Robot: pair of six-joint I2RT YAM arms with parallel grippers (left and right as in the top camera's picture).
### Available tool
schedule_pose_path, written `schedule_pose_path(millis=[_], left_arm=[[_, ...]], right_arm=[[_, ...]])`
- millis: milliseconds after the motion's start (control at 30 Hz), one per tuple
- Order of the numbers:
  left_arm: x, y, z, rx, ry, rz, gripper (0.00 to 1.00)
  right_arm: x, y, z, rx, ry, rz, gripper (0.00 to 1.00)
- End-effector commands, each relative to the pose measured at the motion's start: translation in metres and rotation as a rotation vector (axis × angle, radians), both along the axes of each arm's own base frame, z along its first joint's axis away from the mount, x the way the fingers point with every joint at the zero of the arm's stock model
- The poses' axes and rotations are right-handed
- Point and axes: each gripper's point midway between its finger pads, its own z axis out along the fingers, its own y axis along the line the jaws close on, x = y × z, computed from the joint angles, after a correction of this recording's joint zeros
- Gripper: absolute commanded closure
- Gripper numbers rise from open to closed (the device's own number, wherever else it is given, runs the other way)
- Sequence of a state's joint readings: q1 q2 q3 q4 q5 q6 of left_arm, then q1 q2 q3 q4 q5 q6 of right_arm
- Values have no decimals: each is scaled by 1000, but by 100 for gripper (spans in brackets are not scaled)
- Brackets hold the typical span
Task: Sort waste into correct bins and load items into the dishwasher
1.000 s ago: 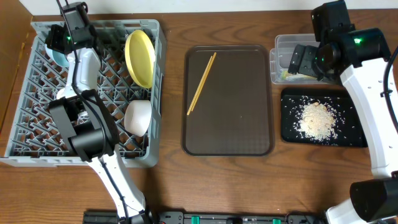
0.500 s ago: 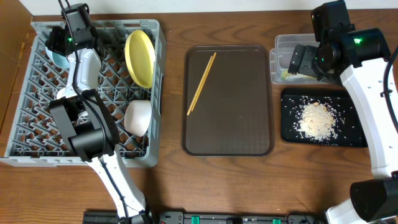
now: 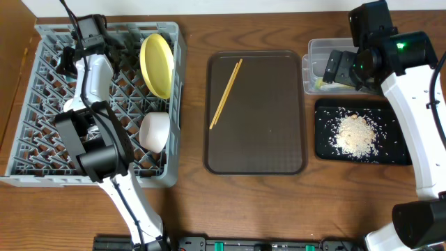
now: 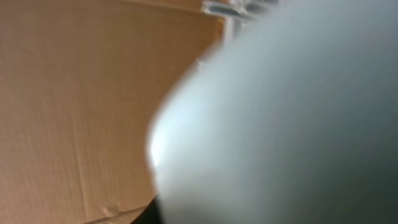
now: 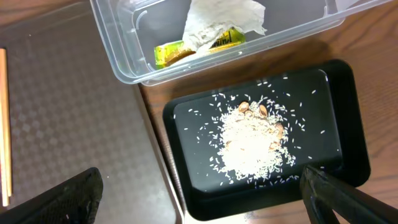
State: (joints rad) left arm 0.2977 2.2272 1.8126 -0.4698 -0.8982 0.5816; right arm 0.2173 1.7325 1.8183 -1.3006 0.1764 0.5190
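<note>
The grey dishwasher rack (image 3: 35, 150) holds the upright yellow plate (image 3: 157, 64) and a white bowl (image 3: 155, 130). My left gripper (image 3: 73, 54) hangs over the rack's back-left corner. In the left wrist view a blurred pale blue bowl (image 4: 280, 124) fills most of the frame and hides the fingers. The chopsticks (image 3: 226, 93) lie on the brown serving tray (image 3: 256, 150). My right gripper (image 5: 205, 199) stands open above the clear tub, by the far edge of the black tray (image 5: 323, 99), which carries rice scraps (image 5: 252, 140). The clear tub (image 5: 124, 56) holds the green wrapper (image 5: 199, 46) and white paper (image 5: 224, 18).
Brown cardboard (image 4: 74, 106) stands just beyond the rack's left side. The left arm's elbow and white link (image 3: 96, 77) lie over the rack's left half. The right arm (image 3: 411, 90) reaches in from the right edge over the tub and black tray.
The left gripper head has shifted a little toward the rack's front edge. The blue bowl seen under it earlier is now covered. The right arm has not moved.
</note>
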Motion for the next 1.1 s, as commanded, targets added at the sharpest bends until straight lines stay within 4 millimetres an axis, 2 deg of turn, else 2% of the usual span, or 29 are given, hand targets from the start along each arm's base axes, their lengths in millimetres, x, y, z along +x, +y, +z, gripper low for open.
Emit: schedule_pose_path(millis=[0,33,67,100,233,400,533,600,733,867,967,1067], left_arm=[[5,-25,-33,-177,-3,-72,58],[2,-27,-30,-186,-6,-68,47],[0,-28,-27,-190,-10,-62,42],[-2,-28,-23,-192,-16,-57,41],[-12,-41,-8,-263,-13,-85,41],[-24,-69,11,-448,-69,-133,41],[-24,-83,29,-539,-137,-185,52],[-19,-89,41,-569,-202,-208,60],[3,-82,66,-560,-443,-145,77],[29,-83,75,-626,-651,-111,80],[53,-94,73,-717,-717,-184,80],[67,-85,64,-702,-749,-195,80]], right_arm=[[0,-2,5,-4,-15,-11,1],[0,-2,5,-4,-15,-11,1],[0,-2,5,-4,-15,-11,1],[0,-2,5,-4,-15,-11,1],[0,-2,5,-4,-15,-11,1],[0,-2,5,-4,-15,-11,1],[0,-2,5,-3,-15,-11,1],[0,-2,5,-4,-15,-11,1],[0,-2,5,-4,-15,-11,1],[0,-2,5,-4,-15,-11,1],[0,-2,5,-4,-15,-11,1],[0,-2,5,-4,-15,-11,1]])
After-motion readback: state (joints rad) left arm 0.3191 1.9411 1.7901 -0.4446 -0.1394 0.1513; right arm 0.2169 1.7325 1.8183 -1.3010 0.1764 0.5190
